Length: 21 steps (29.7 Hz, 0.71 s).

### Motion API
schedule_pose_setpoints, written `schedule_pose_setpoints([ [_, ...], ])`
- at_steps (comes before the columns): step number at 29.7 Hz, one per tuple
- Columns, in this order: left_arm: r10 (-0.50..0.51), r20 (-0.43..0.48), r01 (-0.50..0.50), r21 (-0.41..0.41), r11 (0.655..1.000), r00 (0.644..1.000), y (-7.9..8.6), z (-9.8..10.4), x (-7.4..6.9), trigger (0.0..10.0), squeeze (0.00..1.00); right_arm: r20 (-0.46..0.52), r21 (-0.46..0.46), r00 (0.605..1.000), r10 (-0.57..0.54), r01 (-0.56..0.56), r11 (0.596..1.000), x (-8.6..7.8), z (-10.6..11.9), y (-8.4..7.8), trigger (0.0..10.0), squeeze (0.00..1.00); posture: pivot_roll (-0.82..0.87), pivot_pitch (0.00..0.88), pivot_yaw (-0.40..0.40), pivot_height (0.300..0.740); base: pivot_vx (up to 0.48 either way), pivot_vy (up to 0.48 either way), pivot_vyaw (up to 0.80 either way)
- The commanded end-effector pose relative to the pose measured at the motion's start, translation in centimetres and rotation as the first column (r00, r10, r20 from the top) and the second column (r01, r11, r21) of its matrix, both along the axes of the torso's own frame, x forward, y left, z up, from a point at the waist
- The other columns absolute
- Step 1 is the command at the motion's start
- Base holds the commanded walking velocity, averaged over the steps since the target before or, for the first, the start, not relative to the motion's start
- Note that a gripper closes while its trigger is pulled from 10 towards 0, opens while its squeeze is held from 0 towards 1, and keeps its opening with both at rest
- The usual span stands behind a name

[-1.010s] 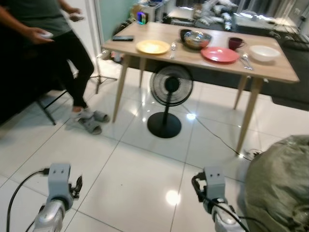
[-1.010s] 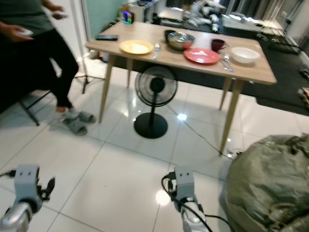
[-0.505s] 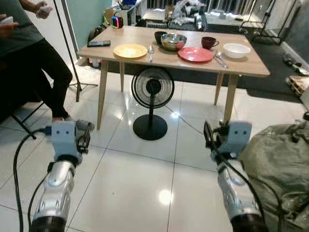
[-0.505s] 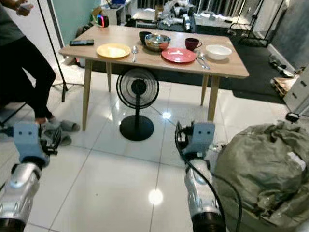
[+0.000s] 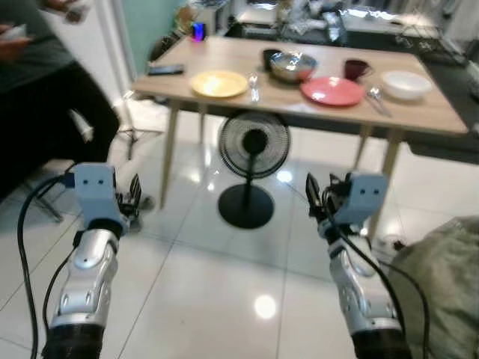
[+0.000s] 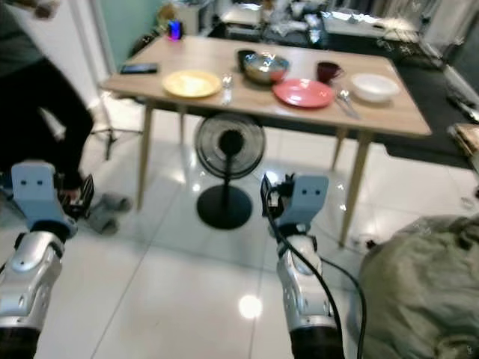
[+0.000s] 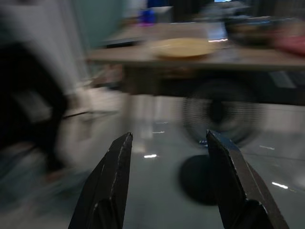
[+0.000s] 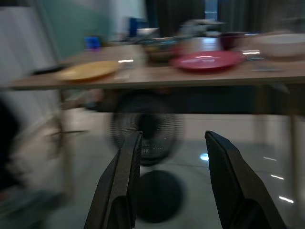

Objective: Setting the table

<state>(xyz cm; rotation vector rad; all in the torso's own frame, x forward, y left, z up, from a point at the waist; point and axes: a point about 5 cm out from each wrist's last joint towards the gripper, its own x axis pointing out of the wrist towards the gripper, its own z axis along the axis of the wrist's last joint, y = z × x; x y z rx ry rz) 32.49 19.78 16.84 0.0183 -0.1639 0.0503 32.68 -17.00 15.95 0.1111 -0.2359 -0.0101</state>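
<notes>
Both arms are reaching forward over the white tiled floor [image 5: 187,292], well short of the table [image 5: 299,101]. The left hand [image 7: 167,183] and the right hand [image 8: 174,181] are each standing with fingers spread wide, holding nothing.

The table is sitting far ahead, carrying, from left to right, a phone [image 5: 166,69], a yellow plate [image 5: 219,83], a spoon [image 5: 254,81], a steel bowl [image 5: 293,65], a red plate [image 5: 331,91], a dark mug [image 5: 355,69] and a white bowl [image 5: 406,84].

A black fan [image 5: 252,161] is standing under the table. A person's dark trouser leg [image 5: 52,112] is showing at far left, and a grey-green sack [image 5: 441,292] is lying at near right.
</notes>
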Motion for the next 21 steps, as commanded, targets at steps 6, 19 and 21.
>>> schedule_pose_setpoints([
  [6, 0.014, -0.024, -0.014, 0.008, 1.000, 1.000, 0.5, -0.2, -0.4, 10.0, 0.02, -0.006, 0.005, 1.000, -0.001, 0.001, 1.000, -0.1, 0.2, 0.1, 10.0, 0.00, 0.02, 0.000, 0.073, 0.740, 0.480, 0.000, -0.79],
  [19, -0.018, -0.006, 0.018, 0.059, 0.998, 1.000, -0.1, 0.5, -0.6, 10.0, 0.02, 0.045, -0.014, 0.995, 0.088, -0.088, 0.996, 0.0, 2.0, 2.3, 10.0, 0.00, 0.03, 0.000, 0.078, 0.740, 0.480, 0.000, -0.06],
  [21, -0.029, 0.002, 0.029, 0.071, 0.997, 1.000, -0.4, 0.7, -0.7, 10.0, 0.02, 0.048, -0.015, 0.994, 0.101, -0.100, 0.995, -0.1, 2.1, 2.8, 10.0, 0.00, 0.03, 0.000, 0.078, 0.740, 0.480, 0.000, 0.00],
])
